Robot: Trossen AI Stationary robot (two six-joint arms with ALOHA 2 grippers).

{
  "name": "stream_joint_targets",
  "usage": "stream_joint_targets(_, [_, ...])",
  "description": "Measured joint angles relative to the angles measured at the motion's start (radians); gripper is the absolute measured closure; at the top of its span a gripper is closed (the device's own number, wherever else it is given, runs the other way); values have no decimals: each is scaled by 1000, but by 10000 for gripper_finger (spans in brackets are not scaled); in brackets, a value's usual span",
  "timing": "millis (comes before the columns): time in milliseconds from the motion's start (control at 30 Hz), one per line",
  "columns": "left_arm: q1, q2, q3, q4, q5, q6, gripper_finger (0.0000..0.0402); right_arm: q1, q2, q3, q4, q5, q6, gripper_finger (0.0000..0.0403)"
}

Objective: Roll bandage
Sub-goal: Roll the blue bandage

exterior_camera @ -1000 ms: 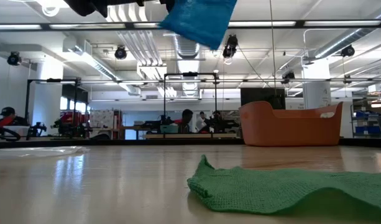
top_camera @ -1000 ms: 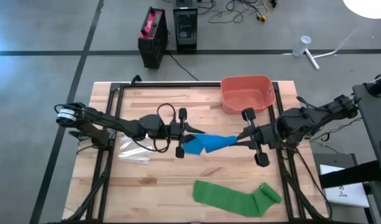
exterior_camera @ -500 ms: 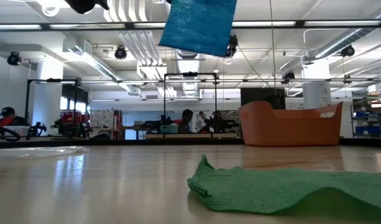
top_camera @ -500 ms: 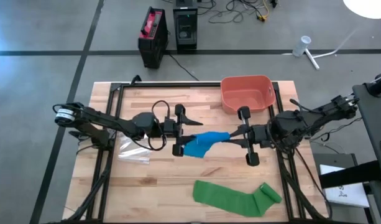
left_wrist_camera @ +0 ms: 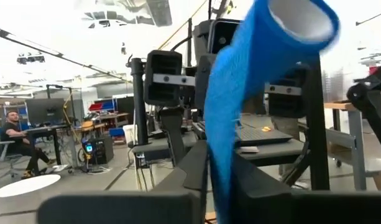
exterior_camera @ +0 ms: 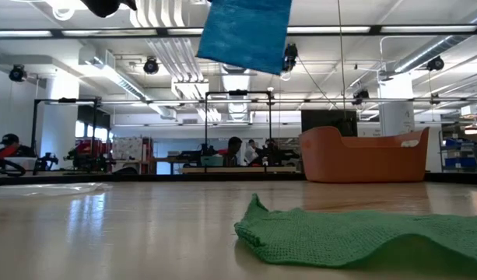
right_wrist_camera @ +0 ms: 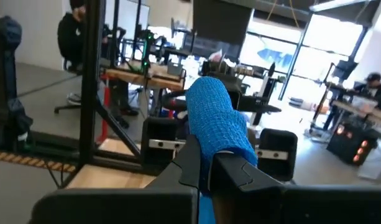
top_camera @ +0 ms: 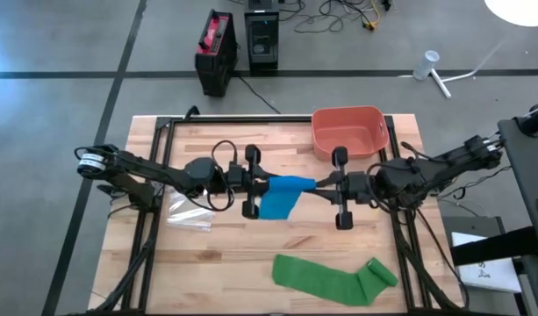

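1. One wooden table (top_camera: 207, 254) filled the lower centre of the high view, with a black frame along its edges.
2. One left arm (top_camera: 154, 175) reached in from mid left of the high view; its left gripper (top_camera: 251, 183) sat at centre frame, fingers pressed together on the near end of the blue bandage (top_camera: 277, 195).
3. One right arm (top_camera: 426, 168) reached in from mid right; its right gripper (top_camera: 326, 186) met the other at centre frame, fingers clamped together on the opposite end of the same strip.
4. One orange bin (top_camera: 347, 132) stood at upper centre-right of the table, just beyond the right gripper.
5. One green bandage (top_camera: 334, 279) lay flat at lower centre-right of the table, one end partly rolled, well apart from both grippers.
6. The blue bandage, held between the two grippers and clear of the tabletop, hung as a loose flap at top centre of the low view (exterior_camera: 246, 35); a rolled tube of it showed at upper right of the left wrist view (left_wrist_camera: 283, 31).
7. One clear plastic wrapper (top_camera: 190, 215) lay at mid left of the table, below the left arm.
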Motion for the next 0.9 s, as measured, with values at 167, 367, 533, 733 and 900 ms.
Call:
stream_joint_targets(167, [7, 0, 0, -3, -89, 12, 399, -5, 18, 0, -10, -6, 112, 394])
stream_joint_targets(367, [19, -19, 0, 69, -145, 65, 401, -5, 24, -1, -71, -87, 234, 394])
stream_joint_targets(533, [30, -49, 6, 87, -150, 109, 401, -5, 60, -22, -73, -87, 277, 394])
stream_joint_targets(733, [29, -60, 79, 53, -80, 139, 401, -5, 124, -34, -58, -88, 302, 394])
stream_joint_targets(900, [29, -60, 129, -109, -63, 137, 401, -1, 122, -34, -26, -159, 234, 394])
